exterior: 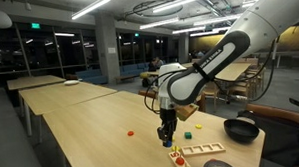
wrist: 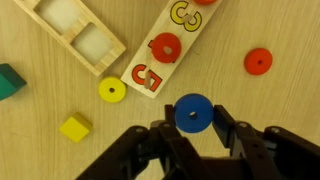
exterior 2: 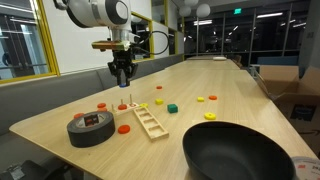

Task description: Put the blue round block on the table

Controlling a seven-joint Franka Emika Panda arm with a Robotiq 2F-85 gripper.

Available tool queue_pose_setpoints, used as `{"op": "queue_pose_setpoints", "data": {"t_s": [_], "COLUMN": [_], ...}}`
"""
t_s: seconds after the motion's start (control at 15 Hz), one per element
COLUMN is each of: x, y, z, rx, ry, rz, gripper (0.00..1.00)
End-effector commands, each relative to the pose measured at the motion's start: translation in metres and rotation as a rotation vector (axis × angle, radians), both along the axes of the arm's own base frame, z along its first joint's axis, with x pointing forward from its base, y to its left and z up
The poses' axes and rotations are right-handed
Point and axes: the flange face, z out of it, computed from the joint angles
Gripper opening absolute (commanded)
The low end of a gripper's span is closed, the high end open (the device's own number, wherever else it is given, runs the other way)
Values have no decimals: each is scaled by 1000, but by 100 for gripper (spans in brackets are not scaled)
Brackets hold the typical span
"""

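Observation:
In the wrist view the blue round block (wrist: 192,113), a small disc with a centre hole, sits between my gripper's (wrist: 193,120) two black fingers, which touch it on both sides. Both exterior views show the gripper (exterior: 167,139) (exterior 2: 123,80) pointing down a short way above the light-wood table (exterior: 91,136) (exterior 2: 205,80), near the slotted wooden tray (exterior 2: 148,121) (exterior: 199,149). The block itself shows as a small blue piece at the fingertips in the exterior views.
A red round piece (wrist: 258,61), a yellow ring (wrist: 112,90), a yellow block (wrist: 75,127) and a green block (wrist: 8,82) lie around the tray. A black bowl (exterior 2: 240,150) (exterior: 241,129) and a tape roll (exterior 2: 90,128) stand nearby.

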Motion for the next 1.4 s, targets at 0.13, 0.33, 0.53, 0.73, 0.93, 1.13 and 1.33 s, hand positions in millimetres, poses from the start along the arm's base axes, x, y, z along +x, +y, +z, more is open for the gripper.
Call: {"op": "queue_pose_setpoints", "data": {"t_s": [0.13, 0.33, 0.53, 0.73, 0.93, 1.13, 1.33], "x": [12, 18, 31, 45, 56, 64, 69], "y": [45, 55, 55, 54, 53, 52, 51], "z": [-25, -44, -61, -76, -88, -95, -90], "rx": [14, 14, 17, 22, 28, 32, 32], "ry": [38, 58, 75, 89, 102, 108, 100], "rz": [79, 91, 84, 76, 68, 59, 53], "gripper": [24, 24, 24, 24, 24, 24, 70]}}
